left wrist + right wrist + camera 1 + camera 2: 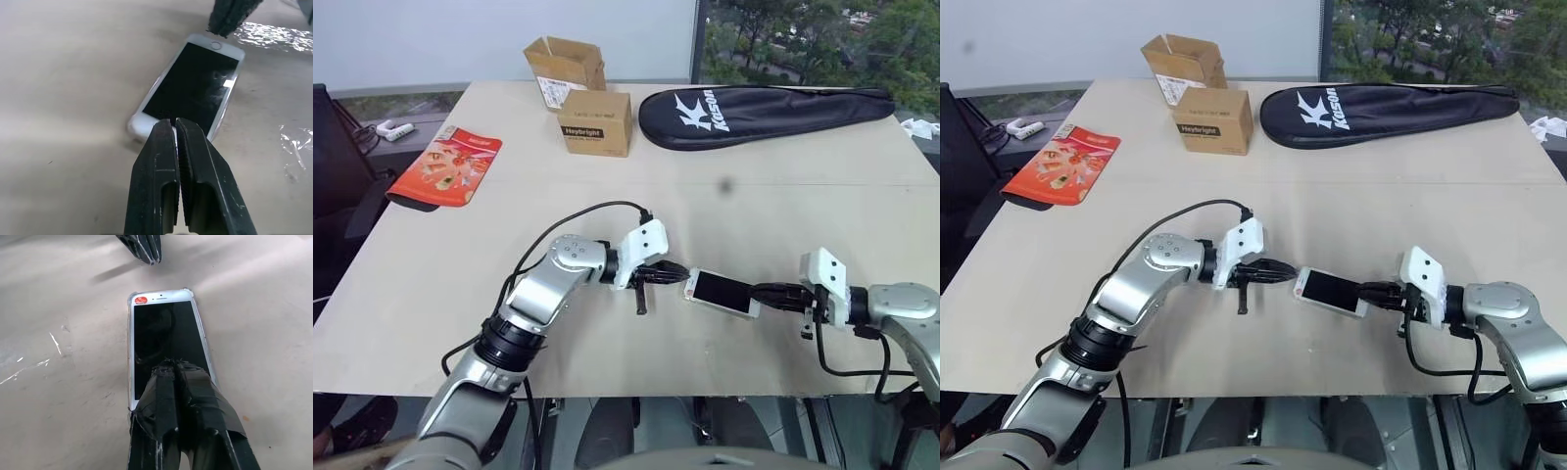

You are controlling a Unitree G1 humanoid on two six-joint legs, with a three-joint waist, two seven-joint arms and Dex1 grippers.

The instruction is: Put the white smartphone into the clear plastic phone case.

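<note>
A: Where's the white smartphone (722,292)?
B: Screen-up near the table's (431,284) front edge, between both pinched-together grippers, left (677,271), right (759,291).
A: Anything around?
B: Racket bag (759,112), two cardboard boxes (595,122) near the far edge, a red packet (445,166) near the left edge

The white smartphone (166,345), a flat rectangular handset with a black screen, rounded corners and a small red dot by its earpiece, is lying screen-up on the beige tabletop near the front edge. The clear plastic phone case (130,352), a thin see-through shell, is showing as a glossy rim hugging the phone's edges and corners.
</note>
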